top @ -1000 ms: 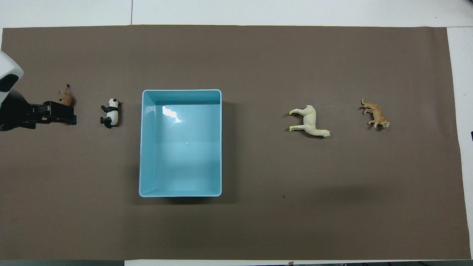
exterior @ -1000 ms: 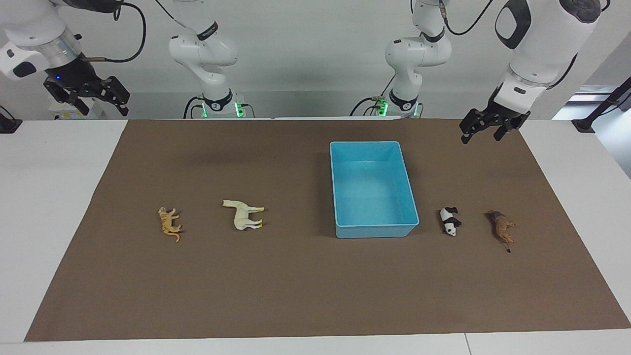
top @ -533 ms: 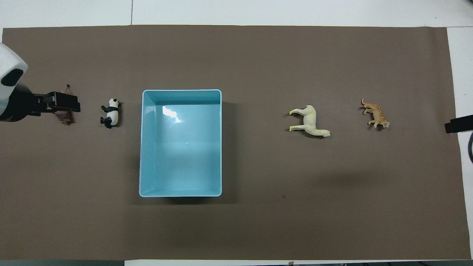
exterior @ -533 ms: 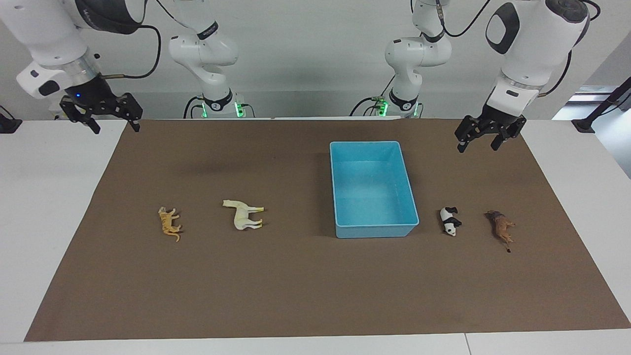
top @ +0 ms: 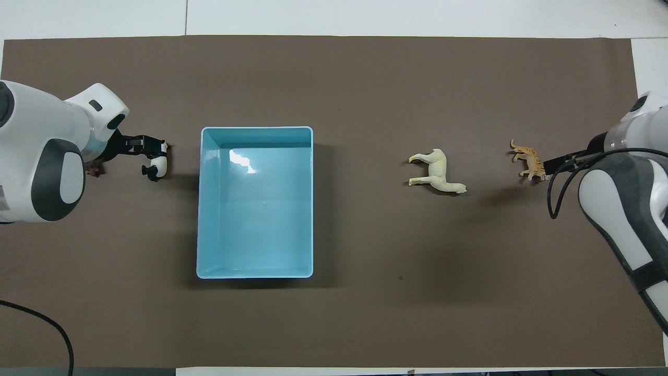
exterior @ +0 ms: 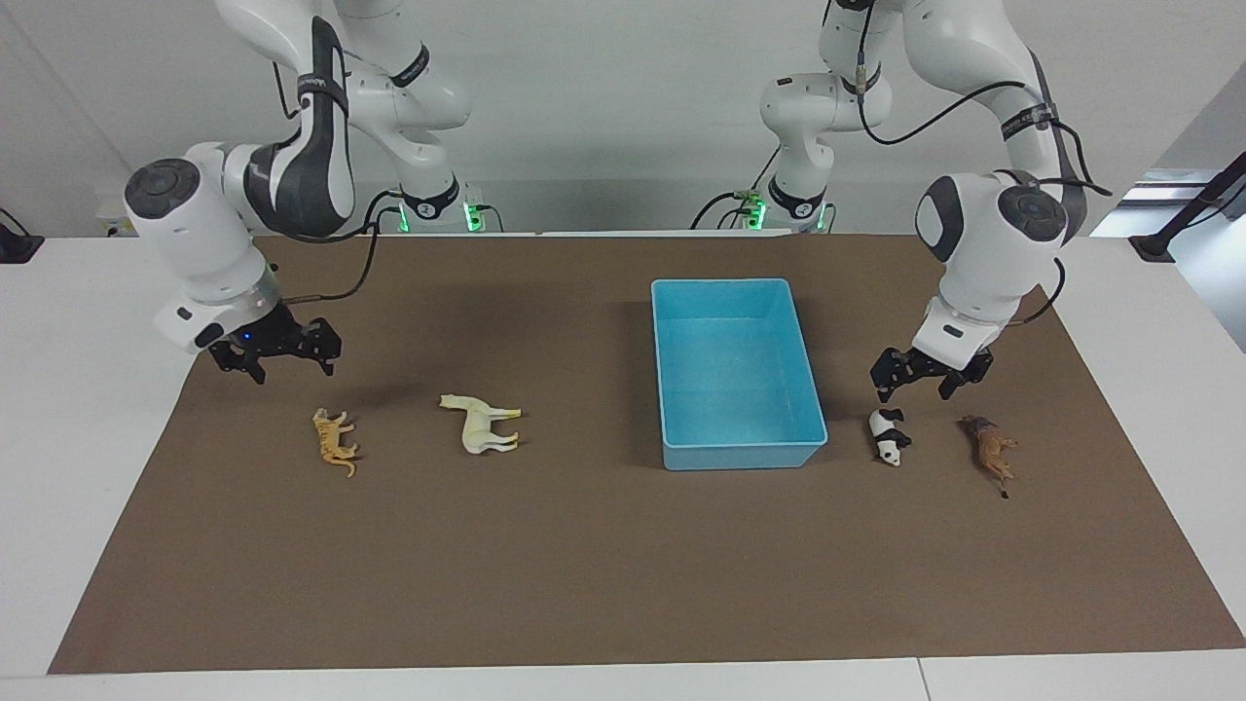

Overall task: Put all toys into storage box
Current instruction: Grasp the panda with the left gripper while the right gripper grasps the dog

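Brown matting covers the white desk (exterior: 88, 409), where 4 small plastic animals lie outside the empty light-blue plastic storage box (exterior: 737, 453). Left tool (exterior: 920, 378), open and empty, hangs above the black-and-white panda (exterior: 888, 437), beside the brown lion (exterior: 991, 452). Right tool (exterior: 275, 352), likewise open, hangs near the orange striped tiger (exterior: 334, 440) and cream-white horse (exterior: 480, 423). Each should descend squarely, straddling its toy's body before closing.

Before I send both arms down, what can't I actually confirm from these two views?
- Brown dark-maned plastic lion: overhead view, almost wholly covered by the left arm; only a scrap shows.
- Black-and-white plastic panda: overhead view, its head end is under the open left gripper.
- Orange striped plastic tiger: overhead view, the open right gripper overlaps its head.
- Both arms: overhead view, cut off by the side edges.
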Controlling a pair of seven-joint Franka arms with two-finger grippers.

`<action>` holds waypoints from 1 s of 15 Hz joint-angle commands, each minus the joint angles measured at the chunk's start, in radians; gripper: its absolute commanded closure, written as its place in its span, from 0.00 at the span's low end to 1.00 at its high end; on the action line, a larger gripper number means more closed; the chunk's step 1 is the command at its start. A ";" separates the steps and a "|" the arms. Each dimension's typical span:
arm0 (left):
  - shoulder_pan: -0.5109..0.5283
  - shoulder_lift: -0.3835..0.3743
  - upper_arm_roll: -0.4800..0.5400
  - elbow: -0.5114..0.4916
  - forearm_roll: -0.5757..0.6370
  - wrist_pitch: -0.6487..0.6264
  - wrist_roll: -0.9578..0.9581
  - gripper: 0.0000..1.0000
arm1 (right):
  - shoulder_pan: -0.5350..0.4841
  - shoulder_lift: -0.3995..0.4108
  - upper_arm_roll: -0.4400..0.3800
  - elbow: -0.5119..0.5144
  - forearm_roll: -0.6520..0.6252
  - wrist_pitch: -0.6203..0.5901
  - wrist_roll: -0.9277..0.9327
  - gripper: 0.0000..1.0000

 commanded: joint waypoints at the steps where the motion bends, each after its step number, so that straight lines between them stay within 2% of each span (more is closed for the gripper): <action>1: 0.007 -0.004 0.007 -0.060 0.067 0.081 -0.050 0.00 | 0.028 0.019 0.004 -0.040 0.019 0.074 -0.080 0.00; 5: -0.012 0.111 0.003 -0.039 0.239 0.158 -0.283 0.00 | 0.030 0.075 0.004 -0.052 0.019 0.172 -0.169 0.00; 13: -0.006 0.113 0.000 -0.053 0.240 0.184 -0.279 0.00 | -0.002 0.169 0.004 -0.052 0.021 0.268 -0.248 0.00; 15: -0.009 0.113 0.002 -0.062 0.240 0.190 -0.280 0.20 | -0.004 0.190 0.004 -0.052 0.022 0.309 -0.249 0.00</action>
